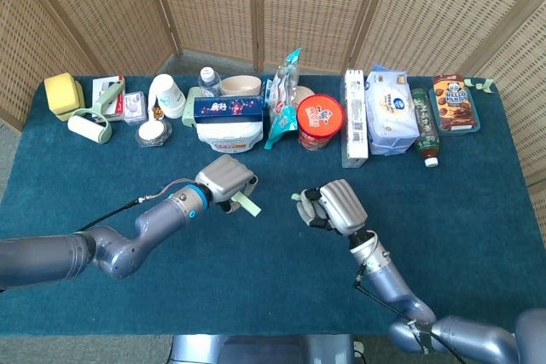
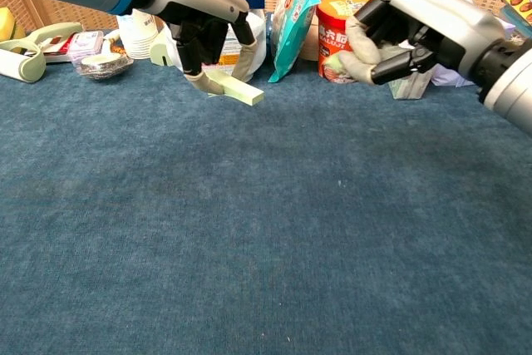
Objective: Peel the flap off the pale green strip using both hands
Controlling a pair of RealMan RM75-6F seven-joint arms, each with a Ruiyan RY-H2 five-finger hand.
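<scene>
My left hand (image 1: pixel 226 181) grips one end of the pale green strip (image 1: pixel 247 204), which juts out to the right just above the blue cloth. In the chest view the strip (image 2: pixel 237 89) slants down from the left hand (image 2: pixel 204 31). My right hand (image 1: pixel 334 205) hovers apart from it to the right, fingers curled. A small pale green flap (image 1: pixel 297 198) shows pinched at its fingertips. The chest view shows the right hand (image 2: pixel 407 27) raised in front of the red cup, a wide gap between it and the strip.
A row of goods lines the table's back: lint roller (image 1: pixel 90 125), white tub (image 1: pixel 229 132), teal bag (image 1: pixel 283 100), red cup (image 1: pixel 319 121), wipes pack (image 1: pixel 391 112), bottle (image 1: pixel 425 130), snack tray (image 1: pixel 455 102). Blue cloth (image 1: pixel 273 279) covers the table in front.
</scene>
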